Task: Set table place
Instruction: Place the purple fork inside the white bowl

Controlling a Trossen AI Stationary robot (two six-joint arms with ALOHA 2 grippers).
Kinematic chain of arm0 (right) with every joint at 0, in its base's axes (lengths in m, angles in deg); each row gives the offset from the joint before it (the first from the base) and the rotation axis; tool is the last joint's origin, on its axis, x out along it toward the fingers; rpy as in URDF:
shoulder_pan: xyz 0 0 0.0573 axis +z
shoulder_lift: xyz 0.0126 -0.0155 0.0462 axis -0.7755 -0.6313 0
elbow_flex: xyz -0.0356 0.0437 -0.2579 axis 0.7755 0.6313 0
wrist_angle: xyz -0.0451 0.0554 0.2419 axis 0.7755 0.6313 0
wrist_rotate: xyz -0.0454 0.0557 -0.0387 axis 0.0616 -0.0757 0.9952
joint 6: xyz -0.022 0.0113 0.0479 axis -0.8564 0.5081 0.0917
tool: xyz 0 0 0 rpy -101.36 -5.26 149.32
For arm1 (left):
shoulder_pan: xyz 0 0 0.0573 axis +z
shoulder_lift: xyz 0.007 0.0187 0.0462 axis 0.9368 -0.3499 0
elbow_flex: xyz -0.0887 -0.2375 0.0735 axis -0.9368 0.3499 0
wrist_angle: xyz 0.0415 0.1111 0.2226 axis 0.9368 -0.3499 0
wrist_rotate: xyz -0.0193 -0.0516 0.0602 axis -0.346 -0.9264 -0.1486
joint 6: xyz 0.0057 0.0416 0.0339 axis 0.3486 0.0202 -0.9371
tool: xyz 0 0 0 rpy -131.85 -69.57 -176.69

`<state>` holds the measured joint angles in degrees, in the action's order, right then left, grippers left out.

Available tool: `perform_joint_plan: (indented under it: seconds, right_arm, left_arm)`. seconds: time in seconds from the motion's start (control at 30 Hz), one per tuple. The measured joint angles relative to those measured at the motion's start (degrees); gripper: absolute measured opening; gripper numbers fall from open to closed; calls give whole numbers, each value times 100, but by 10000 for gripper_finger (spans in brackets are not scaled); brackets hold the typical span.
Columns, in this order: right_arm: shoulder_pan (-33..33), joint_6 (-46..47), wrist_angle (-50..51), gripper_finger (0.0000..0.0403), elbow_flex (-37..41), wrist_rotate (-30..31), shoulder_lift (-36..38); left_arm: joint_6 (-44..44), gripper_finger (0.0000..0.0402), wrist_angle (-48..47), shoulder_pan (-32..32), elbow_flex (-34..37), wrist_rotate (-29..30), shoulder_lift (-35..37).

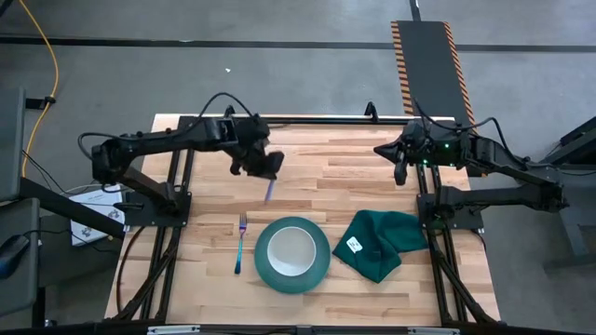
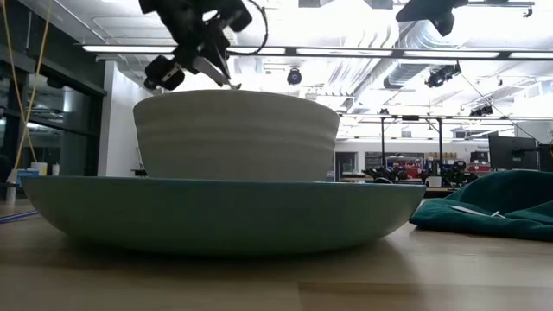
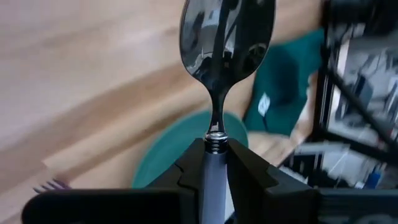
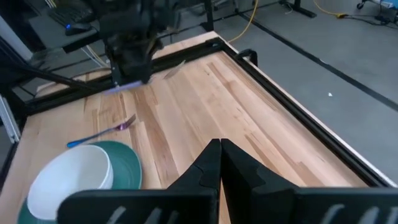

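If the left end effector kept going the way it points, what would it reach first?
Probably the round teal plate, which lies just beyond the left end effector and its held metal spoon; depth is unclear.

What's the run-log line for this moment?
left gripper: holds blue-handled metal spoon above table | right gripper: shut, idle | white bowl on teal plate

Teal plate (image 1: pixel 317 270), white bowl (image 1: pixel 291 249), dark green cloth (image 1: pixel 382 242).
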<state>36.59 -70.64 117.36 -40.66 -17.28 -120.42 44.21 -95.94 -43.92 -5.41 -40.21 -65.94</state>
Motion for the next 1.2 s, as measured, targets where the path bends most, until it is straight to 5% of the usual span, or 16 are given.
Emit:
perform_joint_plan:
  seconds: [0.63, 1.2]
  right_arm:
    - [0, 464, -86, 0, 0, 0, -2]
    - [1, 542, -207, 0, 0, 2, -2]
  left_arm:
    - [143, 44, 107, -1869, 0, 162, 0]
    - [-426, 44, -658, -2347, -1078, 1266, -28]
